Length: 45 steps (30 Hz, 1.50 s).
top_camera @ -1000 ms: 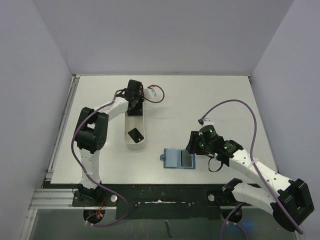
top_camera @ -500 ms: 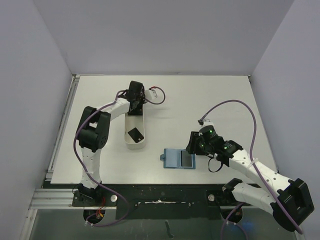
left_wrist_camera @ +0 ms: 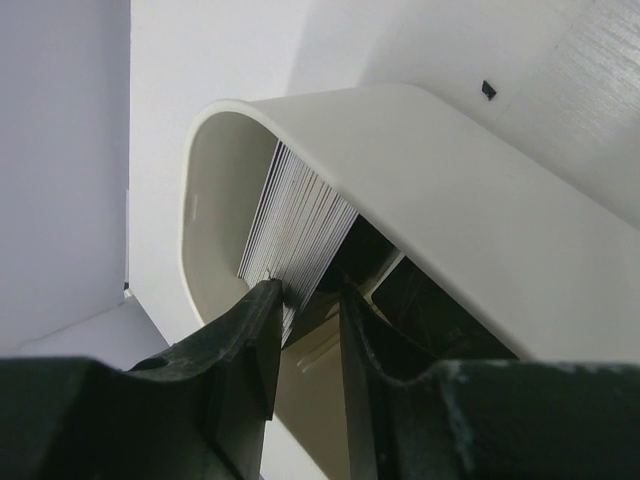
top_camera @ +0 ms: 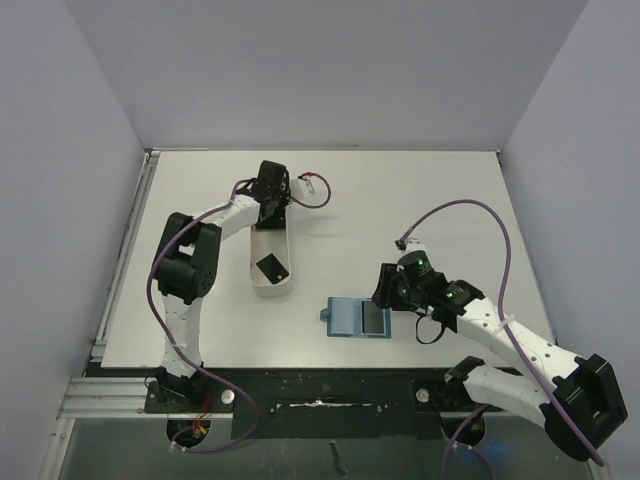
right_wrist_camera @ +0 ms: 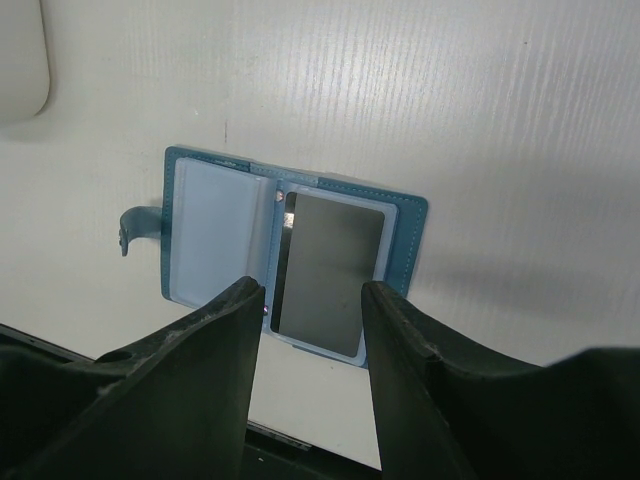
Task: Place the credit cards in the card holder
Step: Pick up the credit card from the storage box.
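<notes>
The teal card holder (top_camera: pixel 345 318) (right_wrist_camera: pixel 410 240) lies open on the table with one dark credit card (right_wrist_camera: pixel 330 265) (top_camera: pixel 373 320) in its right panel. My right gripper (right_wrist_camera: pixel 310 300) (top_camera: pixel 388 290) hovers open just above it, and nothing is between its fingers. At the far end of the long white tray (top_camera: pixel 252 270) (left_wrist_camera: pixel 470 200), my left gripper (left_wrist_camera: pixel 308 290) (top_camera: pixel 268 215) reaches in. Its jaws stand a narrow way apart, with the tips at the foot of a stack of cards (left_wrist_camera: pixel 300 225) seen edge-on. Whether they pinch any cards is hidden. Another black card (top_camera: pixel 268 267) (left_wrist_camera: pixel 430 300) lies flat in the tray.
The holder's closure tab (right_wrist_camera: pixel 130 225) sticks out on its left side. A purple cable (top_camera: pixel 470 205) loops over the table behind the right arm. Walls enclose the table on three sides, and a metal rail (top_camera: pixel 120 260) runs along its left edge.
The left wrist has shifted slightly at the far end of the tray. The right arm, the holder and the loose card in the tray have stayed where they were.
</notes>
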Tool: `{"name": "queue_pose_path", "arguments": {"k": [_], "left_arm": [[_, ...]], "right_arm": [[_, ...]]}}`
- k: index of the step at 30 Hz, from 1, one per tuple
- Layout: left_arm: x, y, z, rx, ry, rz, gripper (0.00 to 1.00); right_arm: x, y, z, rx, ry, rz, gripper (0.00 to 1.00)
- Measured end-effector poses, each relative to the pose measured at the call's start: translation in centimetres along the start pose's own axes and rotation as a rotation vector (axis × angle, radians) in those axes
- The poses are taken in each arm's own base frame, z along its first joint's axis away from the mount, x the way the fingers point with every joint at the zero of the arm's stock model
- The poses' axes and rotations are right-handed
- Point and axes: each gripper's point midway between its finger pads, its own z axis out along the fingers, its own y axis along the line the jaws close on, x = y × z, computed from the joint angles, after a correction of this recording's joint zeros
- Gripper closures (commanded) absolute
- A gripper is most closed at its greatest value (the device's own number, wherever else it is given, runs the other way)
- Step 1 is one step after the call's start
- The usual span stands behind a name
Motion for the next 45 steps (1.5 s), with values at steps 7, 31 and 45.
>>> {"name": "queue_pose_path", "arguments": {"k": [7,31,45], "left_arm": [[0.0,0.1,-0.1,0.002,0.006,0.001,0.87],[-1.5,2.5,-5.5,-0.003,-0.028,-0.038,1.0],[-5.8,5.5,-15.8,0.031,-0.321,-0.471,1.0]], "right_arm": [[-0.1,0.1,-0.2,-0.005,-0.007,0.004,0.55],[-1.8,1.6,-2.9,-0.101,-0.111,0.011,0.54],[-4.6,3.6,-6.5,-0.231,-0.28,0.051,0.53]]}}
